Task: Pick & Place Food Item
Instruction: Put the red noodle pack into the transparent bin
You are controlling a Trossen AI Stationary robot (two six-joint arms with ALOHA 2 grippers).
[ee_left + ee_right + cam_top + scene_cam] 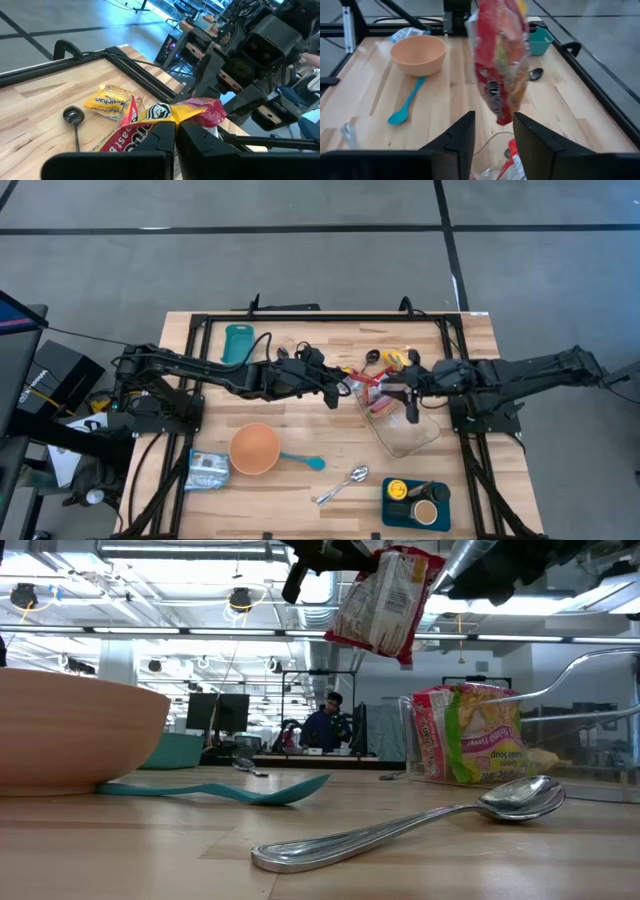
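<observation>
My left gripper (335, 392) is shut on a red and yellow snack packet (385, 600), which hangs in the air near the table's middle, just left of a clear plastic container (405, 435). The packet also shows in the right wrist view (502, 60). The container holds another noodle packet (465, 735). My right gripper (410, 408) is open above the container, its fingers (465, 137) pointing toward the hanging packet; I see it touch nothing. My left gripper pinches the packet's crimped top edge (165, 114) between its two shut fingers, coming level from the table's left side. The packet hangs below the fingers, lifted clear of the table, slightly tilted.
An orange bowl (255, 448) and a teal spoon (300, 461) lie front left, with a metal spoon (345, 483) and a blue tray of cups (415, 502) at the front. A yellow packet (107, 102) and a black spoon (73, 116) lie at the back. A teal bin (238, 343) stands back left.
</observation>
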